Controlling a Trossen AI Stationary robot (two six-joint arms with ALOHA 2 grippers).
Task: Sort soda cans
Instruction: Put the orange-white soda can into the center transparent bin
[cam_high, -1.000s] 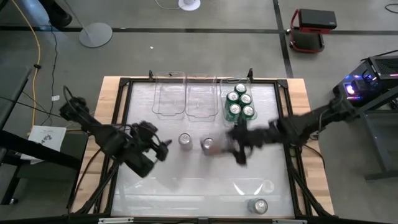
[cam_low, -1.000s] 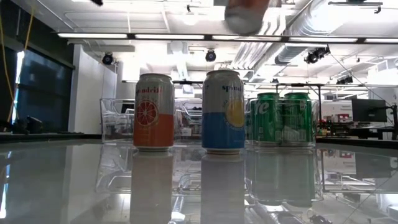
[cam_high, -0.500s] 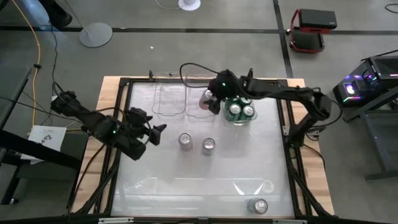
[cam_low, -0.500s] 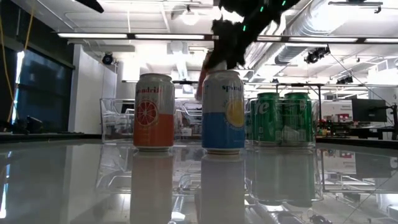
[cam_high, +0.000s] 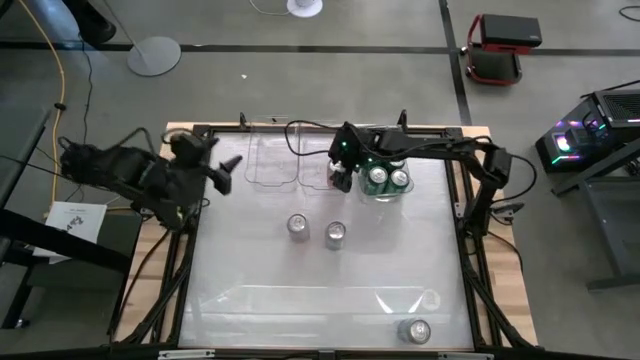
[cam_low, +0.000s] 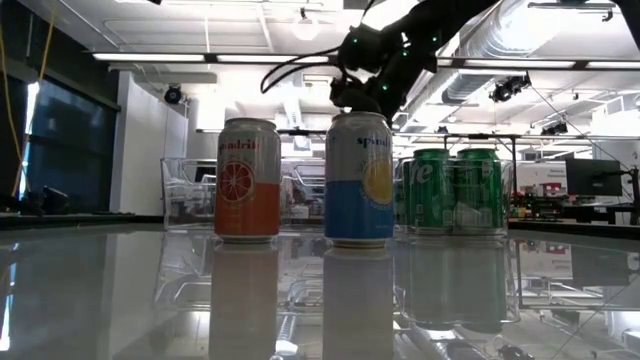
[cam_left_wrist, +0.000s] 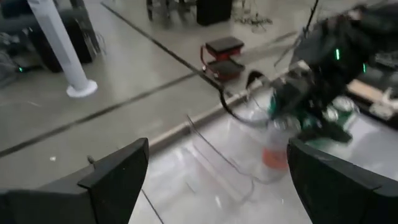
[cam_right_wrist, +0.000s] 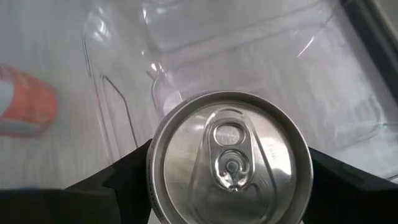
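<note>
Right tool (cam_high: 342, 172) now sits over the middle clear bin (cam_high: 322, 158) at the worktop's far edge, its fingers clamped on a silver-topped can (cam_right_wrist: 229, 157); a second ago it was mid-worktop with that can, just right of the two standing cans. Left tool (cam_high: 226, 172) has drawn back from beside those cans to the worktop's left edge, jaws apart and holding nothing.

Green cans (cam_high: 386, 178) stand grouped in the right bin (cam_high: 400, 190), just beside the right tool. An orange can (cam_low: 246, 180) and a blue-and-yellow can (cam_low: 359, 180) stand upright mid-worktop, near each other but apart, unmoved since earlier. One more can (cam_high: 415, 331) stands alone near the front right corner. The left bin (cam_high: 271, 155) appears to hold no cans.

Worktop (cam_high: 300, 290) is glossy white and reflective, set in a black frame on wood. Around it: grey concrete floor, a white round stand base (cam_high: 154, 56), a red-and-black case (cam_high: 498, 46), lit equipment (cam_high: 575, 140) at the right. Beyond the worktop, an open room with ceiling light strips and ducting.
</note>
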